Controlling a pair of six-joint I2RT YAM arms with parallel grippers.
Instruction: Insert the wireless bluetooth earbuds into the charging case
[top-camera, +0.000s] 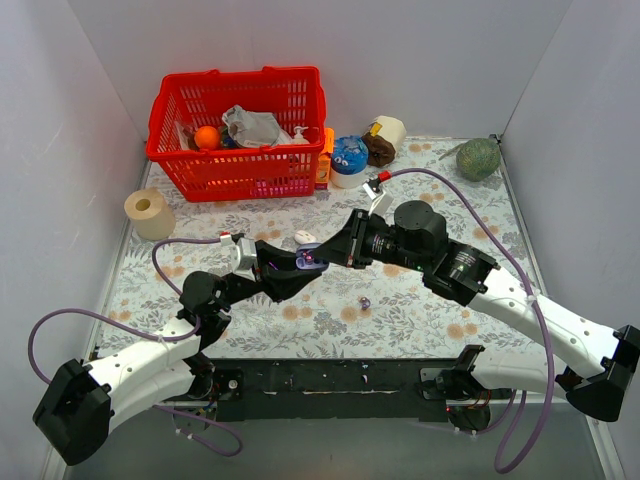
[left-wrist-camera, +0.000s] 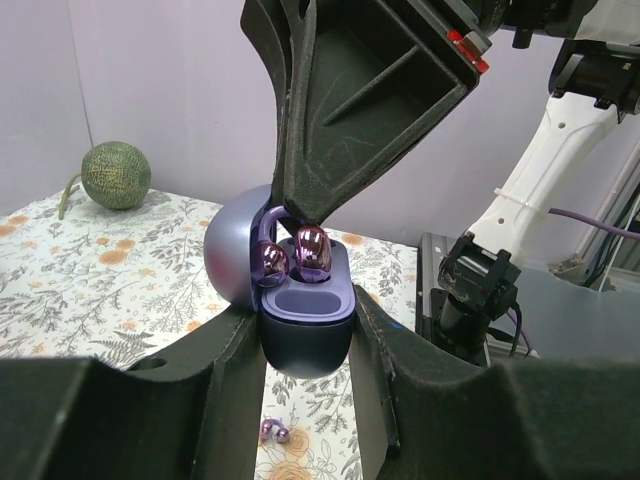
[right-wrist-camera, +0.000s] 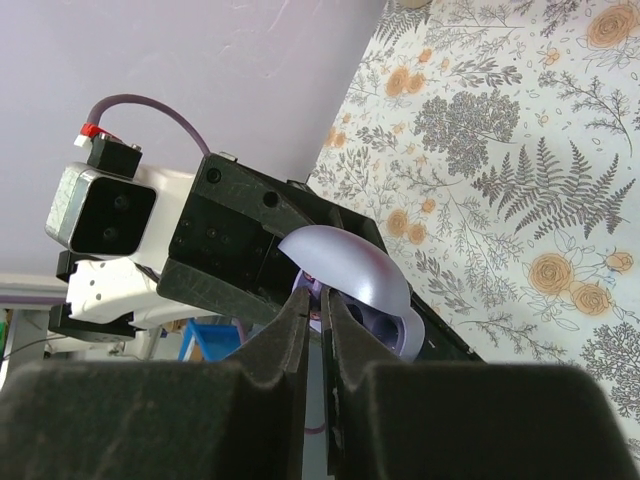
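- Left claw (top-camera: 292, 266) is clenched on the charging case (left-wrist-camera: 305, 335), one finger on each flank of the lower shell; the case is held up off the tabletop (top-camera: 420, 320), mouth facing upward, lid (left-wrist-camera: 232, 252) swung open behind
- Right claw (right-wrist-camera: 320, 305): jaws drawn almost together with only a thin slit between them, tips set from above on the upper bud (left-wrist-camera: 313, 250) at the case mouth; whether they pinch it or merely press on it, I cannot tell
- The upper bud is glossy purple, two rounded lobes joined by a curved bridge; it stands proud of the well, so judged only partly in
- The loose bud (top-camera: 364, 301) lies on the tabletop, below the two claws and well apart from them
- Handling of the buds, judged: very light, hard and slick, with no flat faces; a hard pinch on a lobe would likely squirt one out, and a dropped one would roll
- Best hold, judged: across the bridge or the narrow waist between the lobes, closing gently
- Case, judged: light, stiff, smooth pebble shell that could twist in the hold if pushed off-centre; the low flank grip leaves the wells and hinge free
- The open lid and its hinge look like the weak part, so no load should go there
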